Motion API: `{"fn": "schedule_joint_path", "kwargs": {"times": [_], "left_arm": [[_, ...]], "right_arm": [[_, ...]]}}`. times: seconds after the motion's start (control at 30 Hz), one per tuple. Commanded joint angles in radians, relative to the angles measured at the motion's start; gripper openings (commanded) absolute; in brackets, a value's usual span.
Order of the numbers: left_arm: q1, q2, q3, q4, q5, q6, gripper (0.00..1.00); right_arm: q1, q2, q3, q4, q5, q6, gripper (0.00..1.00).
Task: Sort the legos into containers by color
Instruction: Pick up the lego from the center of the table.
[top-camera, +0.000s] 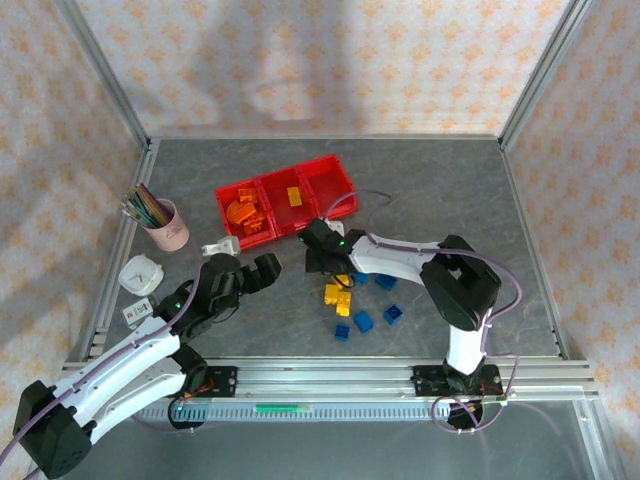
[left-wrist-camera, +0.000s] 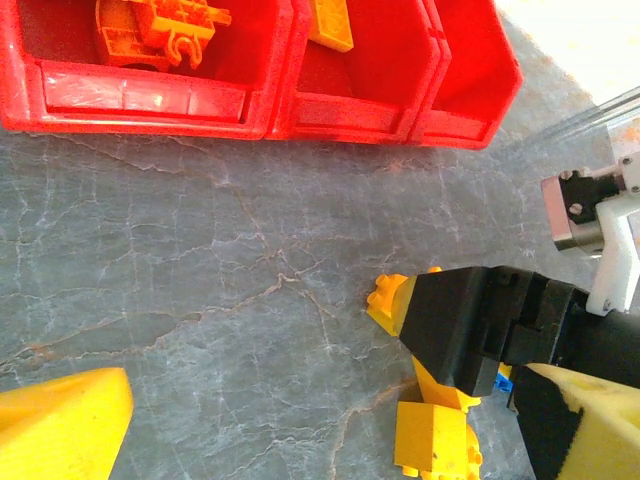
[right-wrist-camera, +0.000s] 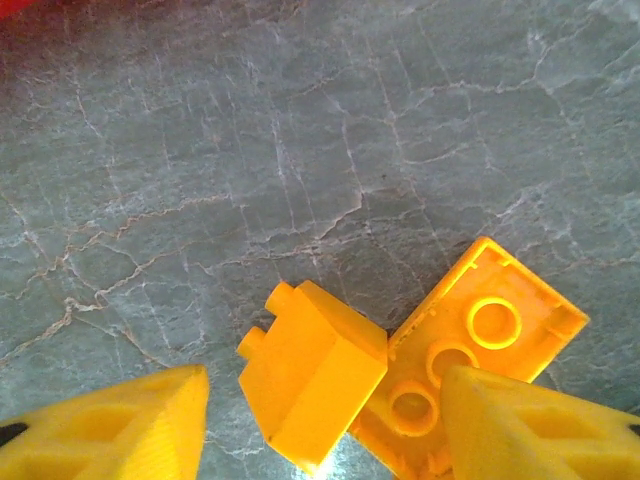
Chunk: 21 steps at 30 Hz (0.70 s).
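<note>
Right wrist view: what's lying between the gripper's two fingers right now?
In the right wrist view, a tilted yellow brick touches a hollow-side-up yellow brick; both sit inside the open right gripper.

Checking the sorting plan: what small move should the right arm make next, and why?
Probably lower the right tool and close on the yellow brick: it lies between the open fingers, touching an overturned yellow brick.

Three red bins (top-camera: 325, 180), joined in a row, upper centre. Left bin: a heap of orange bricks (top-camera: 245, 215), number unclear; middle bin: one brick (top-camera: 294, 195). Tabletop (top-camera: 450, 190), lower centre: at least four blue bricks (top-camera: 394, 314) and at least two yellow bricks (top-camera: 335, 293). Left: one pink cup (top-camera: 172, 230) of pencils (top-camera: 145, 205); two small white items (top-camera: 141, 273). Two robot arms (top-camera: 400, 258), bottom.
</note>
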Motion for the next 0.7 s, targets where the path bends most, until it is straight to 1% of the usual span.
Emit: {"fn": "schedule_joint_path", "kwargs": {"times": [0.0, 0.17, 0.33, 0.5, 0.67], "left_arm": [[-0.01, -0.022, -0.007, -0.001, -0.047, -0.009, 0.99], [-0.009, -0.053, -0.012, -0.025, -0.064, -0.017, 0.99], [-0.01, -0.078, -0.009, -0.063, -0.085, -0.023, 0.99], [-0.009, -0.092, -0.01, -0.073, -0.088, -0.026, 0.99], [-0.008, -0.092, -0.006, -0.073, -0.09, -0.026, 0.99]], "right_arm": [[0.015, 0.034, 0.056, 0.011, 0.029, -0.002, 0.58], [0.034, 0.074, 0.11, -0.015, 0.065, -0.029, 0.55], [0.035, 0.128, 0.142, -0.033, 0.06, -0.056, 0.47], [0.034, 0.151, 0.154, -0.046, 0.056, -0.071, 0.41], [0.034, 0.164, 0.165, -0.051, 0.064, -0.081, 0.32]]}}
